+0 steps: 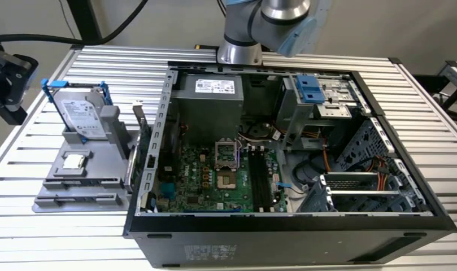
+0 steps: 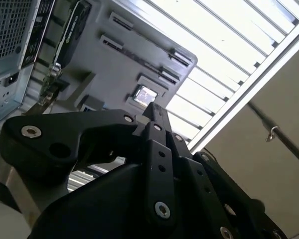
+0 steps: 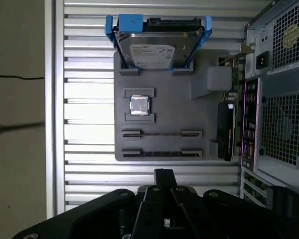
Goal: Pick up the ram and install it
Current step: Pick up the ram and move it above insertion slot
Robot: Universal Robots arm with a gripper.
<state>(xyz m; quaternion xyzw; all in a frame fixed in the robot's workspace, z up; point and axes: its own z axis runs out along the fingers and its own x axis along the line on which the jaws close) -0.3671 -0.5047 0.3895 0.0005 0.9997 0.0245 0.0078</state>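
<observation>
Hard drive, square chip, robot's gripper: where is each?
Hard drive (image 3: pixel 154 52), first wrist view, on its top label.
Square chip (image 3: pixel 139 105), first wrist view, on its shiny middle.
Gripper (image 3: pixel 163 172), first wrist view, at its fingertips.

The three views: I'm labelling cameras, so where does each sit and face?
Exterior view: off the arm, above, looking down into the open computer case; the arm shows.
First wrist view: at the wrist, looking past the tool onto the grey tray.
Second wrist view: at the wrist, looking along the tool at the tray.
Both wrist views share tool and tray.
</observation>
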